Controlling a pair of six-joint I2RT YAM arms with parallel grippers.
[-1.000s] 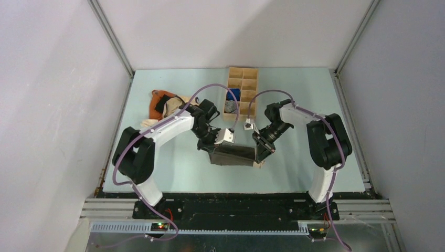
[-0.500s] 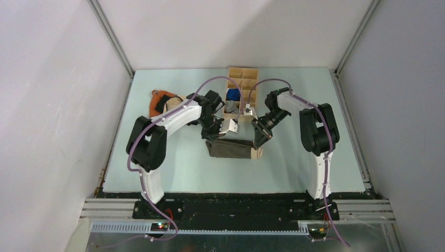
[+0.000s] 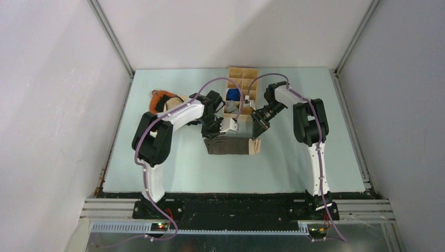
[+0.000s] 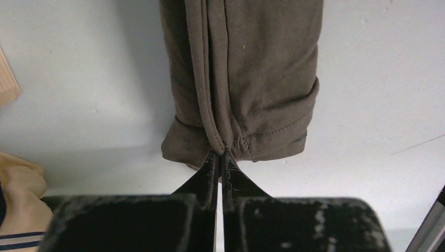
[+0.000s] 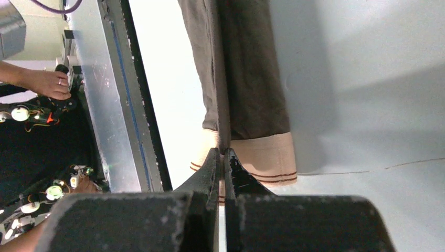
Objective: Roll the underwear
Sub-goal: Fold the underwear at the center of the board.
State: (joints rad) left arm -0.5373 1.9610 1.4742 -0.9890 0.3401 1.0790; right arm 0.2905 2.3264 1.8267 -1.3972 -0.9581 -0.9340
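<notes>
Underwear (image 3: 229, 146), dark olive-brown and soft, lies near the middle of the counter (image 3: 294, 168) as a long narrow band, folded lengthwise and running from left to right. We see its pale beige waistband (image 5: 267, 157), edged with thin brown stripes, at the right end, and a stitched leg hem (image 4: 273, 137) at the left end.

The left jaws are closed on the underwear, their black tips pinching the hem where the folded layers meet. The right jaws are closed on it too, pressed together on the fold line at the waistband end. So the band is held at both ends, drawn out straight between them. We cannot tell whether all of it rests on the counter.

Both arms bend inward over the far half of the counter, the left arm (image 3: 178, 116) and the right arm (image 3: 307, 118), each trailing a purple cable.

Just behind the underwear stands a wooden compartment box (image 3: 242, 73). A blue cloth roll (image 3: 233, 94) sits in one of its compartments and a grey one (image 3: 230, 106) in the compartment next nearer.

Well to the left, at the far side, lies a cream-and-orange garment (image 3: 162, 102) with black trim, partly hidden by the left arm.

In the right wrist view, beyond the counter's near edge, a person's hand (image 5: 44, 84) shows.
</notes>
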